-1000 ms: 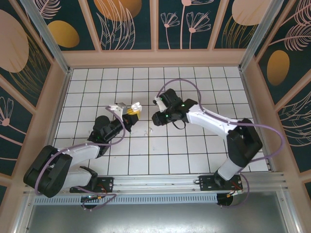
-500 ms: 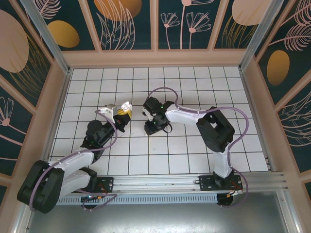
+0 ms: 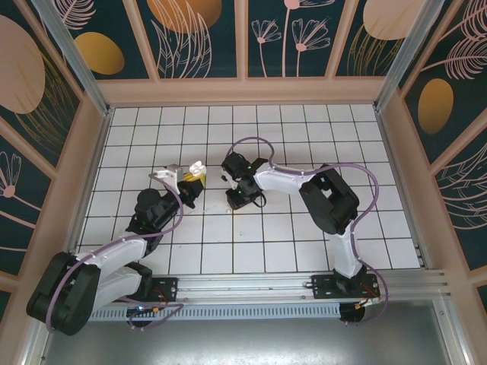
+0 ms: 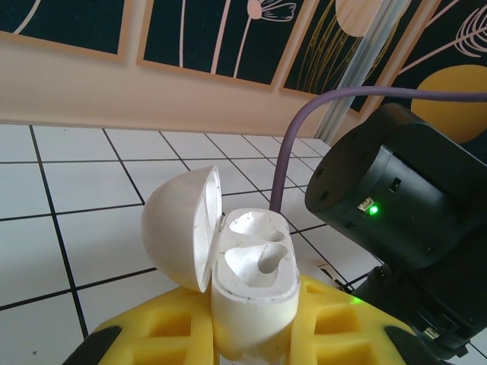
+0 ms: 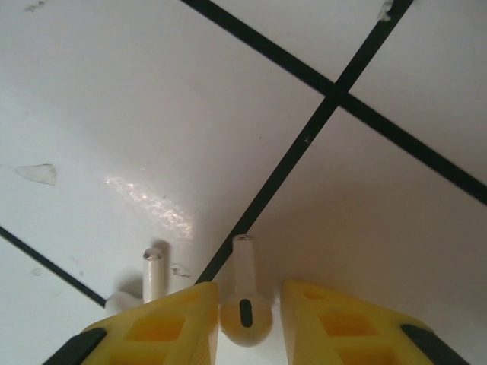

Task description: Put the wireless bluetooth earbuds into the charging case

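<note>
The worktop (image 3: 304,137) was glossy white tile with a dark grid, scuffed in places, fenced by walls (image 3: 198,38) of dark teal panels with pale flower and leaf outlines and orange discs in peach frames. The left gripper (image 4: 253,334) was clamped on the case (image 4: 255,281), held upright above the tiles, its lid (image 4: 179,228) hinged open toward 9 o'clock and both wells bare. At 3 o'clock from it, the right gripper (image 5: 251,293) pointed down at the tiles with its jaws narrowly apart around an earbud (image 5: 243,312); whether they pinched it I could not tell. A second earbud (image 5: 152,277) lay just beside it at 9 o'clock.
</note>
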